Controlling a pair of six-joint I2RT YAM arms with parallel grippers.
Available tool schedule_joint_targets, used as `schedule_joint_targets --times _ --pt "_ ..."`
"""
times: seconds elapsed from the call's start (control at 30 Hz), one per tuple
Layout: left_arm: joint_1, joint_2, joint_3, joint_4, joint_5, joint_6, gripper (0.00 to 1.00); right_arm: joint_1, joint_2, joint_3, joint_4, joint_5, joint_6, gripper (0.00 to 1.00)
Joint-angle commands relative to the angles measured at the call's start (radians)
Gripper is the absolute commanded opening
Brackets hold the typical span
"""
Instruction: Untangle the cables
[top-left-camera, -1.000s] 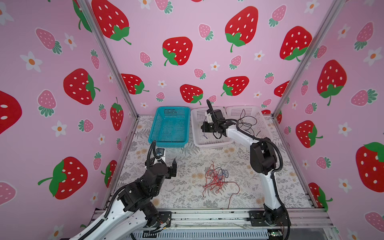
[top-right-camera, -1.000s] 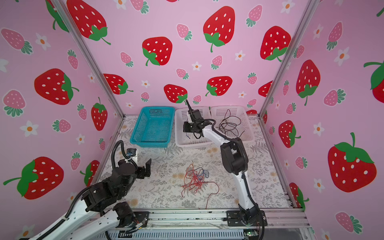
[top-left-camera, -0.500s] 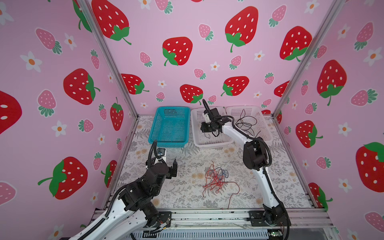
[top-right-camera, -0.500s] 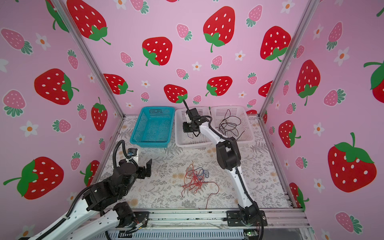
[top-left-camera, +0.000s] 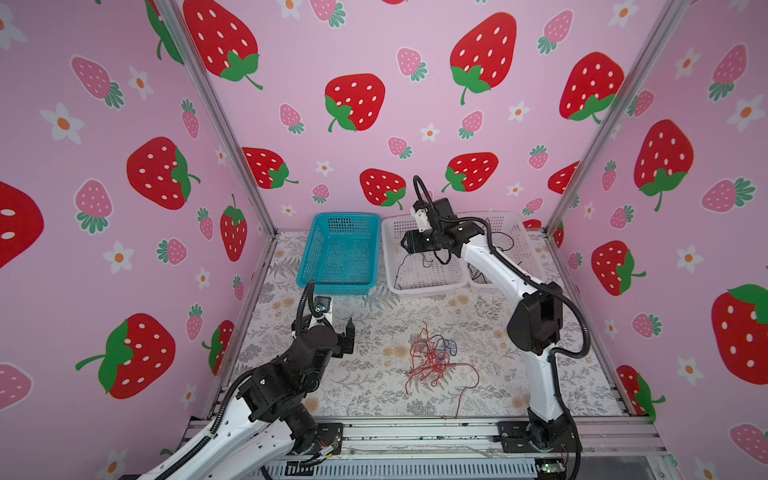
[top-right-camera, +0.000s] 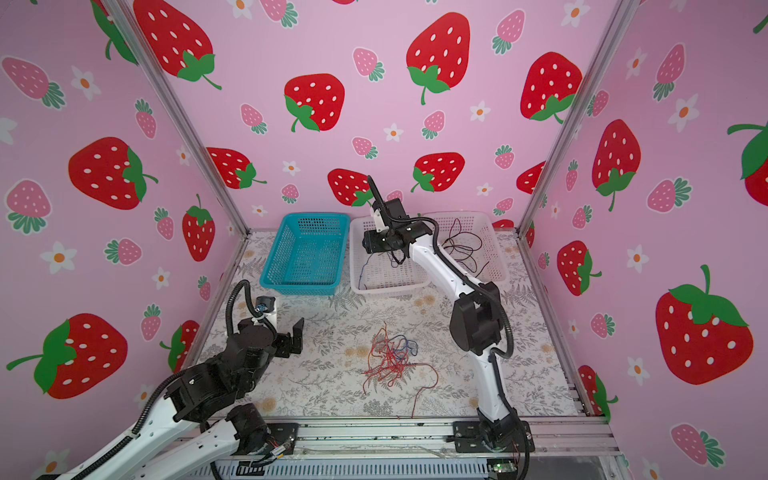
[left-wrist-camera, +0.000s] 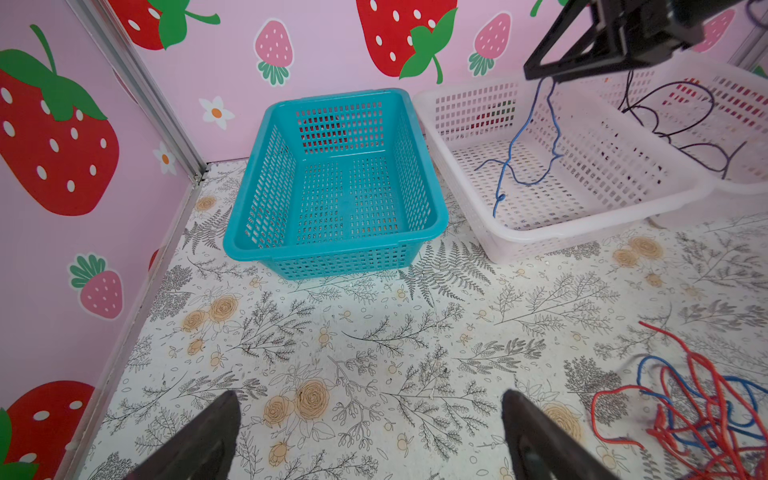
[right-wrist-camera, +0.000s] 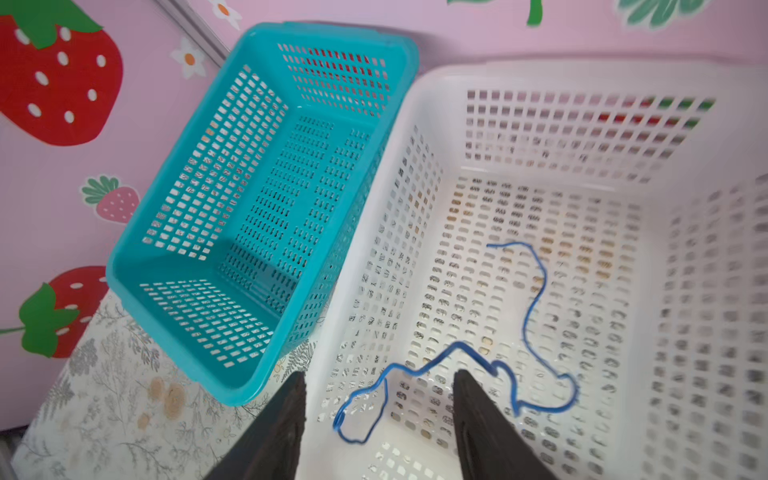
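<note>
Top views, left hand (top-left-camera: 343, 332): is hovering well above the worktop (top-left-camera: 374, 399), jaws spread wide, gripping nothing.
Top views, right hand (top-left-camera: 407, 244): is reaching over the white basket (top-left-camera: 424, 289); its jaws are too small to judge here.
Top views, cables (top-left-camera: 432, 361): red and blue ones are lying tangled mid-worktop, apart from both hands.
Top views, other cables: a blue cable (top-right-camera: 363, 270) is trailing into the white basket; a black cable (top-right-camera: 461, 245) is lying in a second white basket (top-right-camera: 478, 215).
Left wrist, left hand (left-wrist-camera: 370, 399): fingers are standing wide apart over bare worktop, the cables (left-wrist-camera: 685, 411) off to one side.
Left wrist, blue cable (left-wrist-camera: 511, 166): is running from the white basket's (left-wrist-camera: 582, 224) floor up to the right hand (left-wrist-camera: 540, 70); whether they are touching cannot be told.
Left wrist, blue basket (left-wrist-camera: 332, 245): is sitting just beside the white one.
Right wrist, right hand (right-wrist-camera: 378, 376): jaws are standing partly apart, pinching nothing.
Right wrist, blue cable (right-wrist-camera: 532, 307): is curling across the white basket's (right-wrist-camera: 540, 70) floor, passing under the gap between the fingers.
</note>
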Motion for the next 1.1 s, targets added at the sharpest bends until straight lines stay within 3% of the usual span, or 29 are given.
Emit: schedule_joint_targets --times 0.0,0.23,0.43,0.7,0.83,1.07 --pt "0.005 -0.001 -0.005 0.006 -0.009 0.009 0.99 0.017 -0.038 -0.026 -0.078 0.090 -0.062 0.62" --pt "0.006 -0.002 -0.005 0.007 -0.008 0.012 0.99 0.019 -0.138 -0.154 -0.055 0.163 -0.077 0.60" --pt "0.006 0.001 -0.005 0.006 0.006 0.017 0.99 0.026 -0.325 -0.437 0.087 0.103 -0.047 0.59" --pt "0.006 0.012 0.004 0.001 0.071 0.023 0.99 0.092 -0.682 -0.928 0.241 0.047 -0.016 0.58" --pt "0.006 0.029 0.020 0.001 0.163 0.018 0.99 0.112 -0.839 -1.149 0.272 -0.007 0.009 0.57" --pt "0.003 0.204 0.119 -0.018 0.486 -0.094 0.99 0.153 -1.028 -1.394 0.372 -0.087 0.050 0.56"
